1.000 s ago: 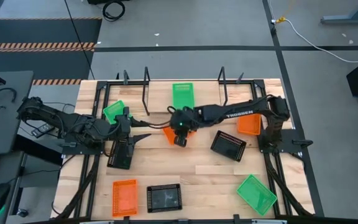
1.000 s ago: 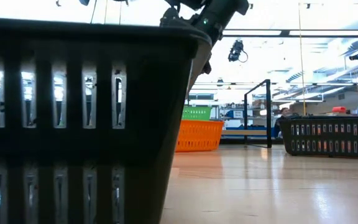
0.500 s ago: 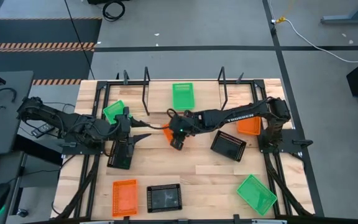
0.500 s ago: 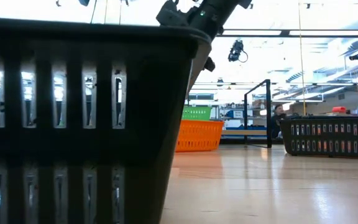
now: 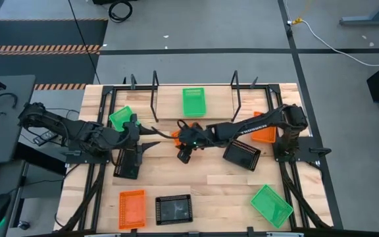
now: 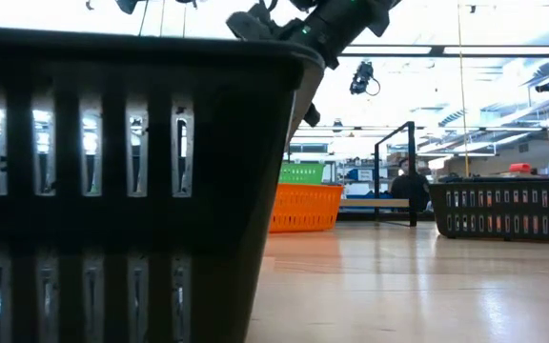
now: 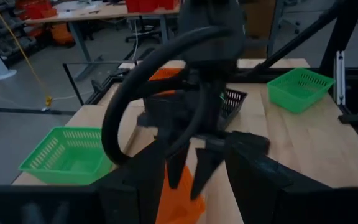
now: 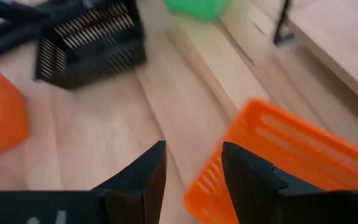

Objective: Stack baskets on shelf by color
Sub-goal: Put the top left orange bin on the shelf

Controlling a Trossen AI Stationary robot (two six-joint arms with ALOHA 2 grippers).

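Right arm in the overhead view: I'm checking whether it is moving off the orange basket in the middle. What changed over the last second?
The right tool drew back from the shelf toward the table's front edge and turned, its fingers open; the orange basket lies on the table, not gripped. The left tool and the other baskets stayed put.

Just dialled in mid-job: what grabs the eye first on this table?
The two dark arms meet at the table's middle, the right gripper open just beside an orange basket and the left gripper open next to a black basket. A single green basket sits on the shelf at the far edge. Other green, orange and black baskets lie scattered around.
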